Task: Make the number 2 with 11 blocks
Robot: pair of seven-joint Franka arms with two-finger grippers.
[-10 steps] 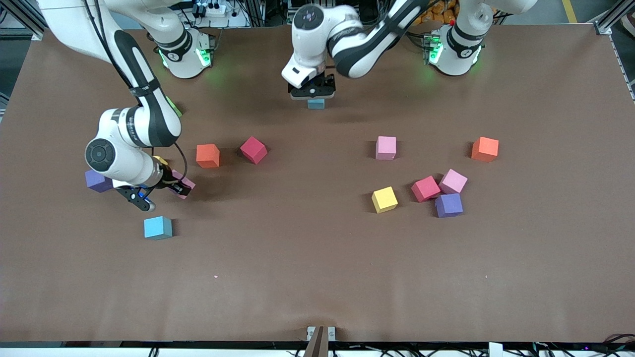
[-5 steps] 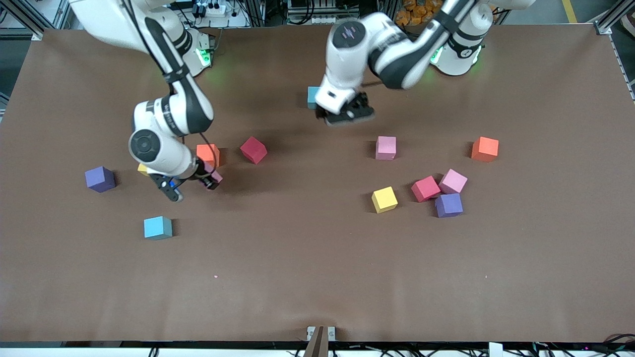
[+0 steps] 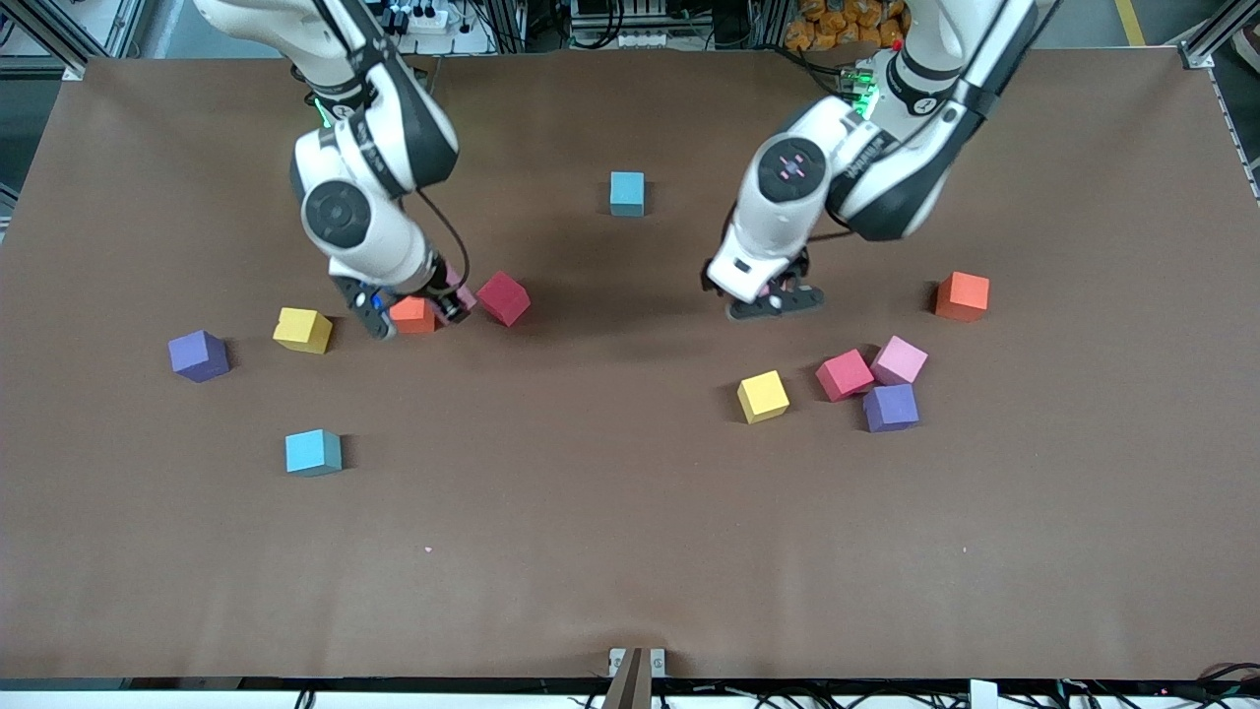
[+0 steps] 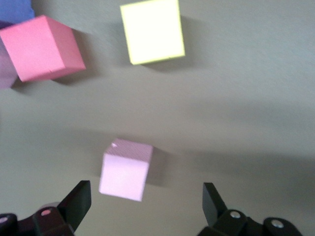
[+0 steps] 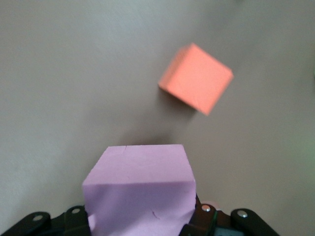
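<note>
My right gripper (image 3: 451,301) is shut on a pink block (image 5: 140,189), held high over the table between an orange block (image 3: 413,315) and a red block (image 3: 503,297). The orange block also shows in the right wrist view (image 5: 196,84). My left gripper (image 3: 773,300) is open over another pink block (image 4: 125,168), which my hand hides in the front view. My left gripper (image 4: 146,196) has its jaws wide apart, clear of that block. Other blocks lie scattered: a blue one (image 3: 626,193) alone near the robots, and a yellow (image 3: 763,396), a red (image 3: 845,374), a pink (image 3: 898,360) and a purple one (image 3: 891,407).
Toward the right arm's end lie a yellow block (image 3: 302,330), a purple block (image 3: 199,355) and a blue block (image 3: 313,452). An orange block (image 3: 962,296) sits toward the left arm's end. The brown table (image 3: 630,551) is bare nearer the front camera.
My right gripper carried the pink block toward the table's middle, uncovering a yellow block. My left gripper left the blue block and moved over the lone pink block.
</note>
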